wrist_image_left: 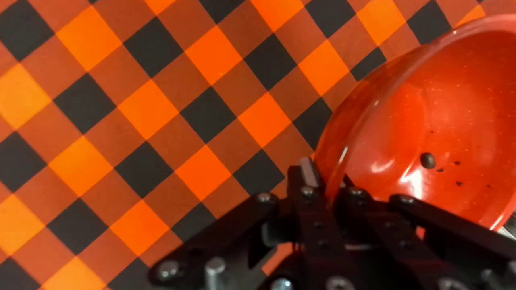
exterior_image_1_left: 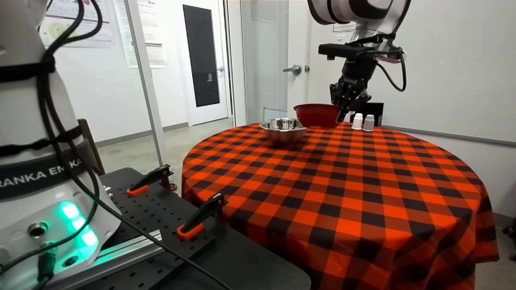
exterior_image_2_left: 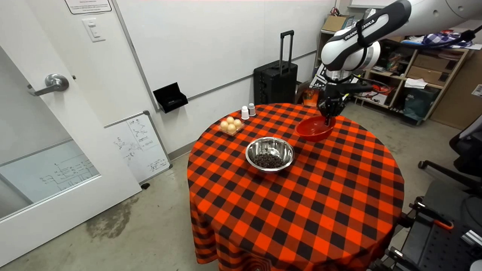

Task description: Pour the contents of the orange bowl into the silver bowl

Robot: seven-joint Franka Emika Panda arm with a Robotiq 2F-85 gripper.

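Gripper (wrist_image_left: pixel 328 181) was clamped on the rim of the orange bowl (exterior_image_2_left: pixel 311 130), which hung clear of the tablecloth (exterior_image_2_left: pixel 301 199) as far as I could tell. Key relation: silver bowl (exterior_image_1_left: pixel 283 137) sat on the tablecloth, on the far side of the orange bowl from the gripper, near but apart. Both round, no long axis to line up. Dark pieces (exterior_image_2_left: pixel 268 161) lay in the silver bowl; the wrist view showed one lone piece (wrist_image_left: pixel 427 160) plus specks (wrist_image_left: pixel 458 183) in the orange bowl. I judged the pour nearly done; any last tip had to go that way, away from the gripper.
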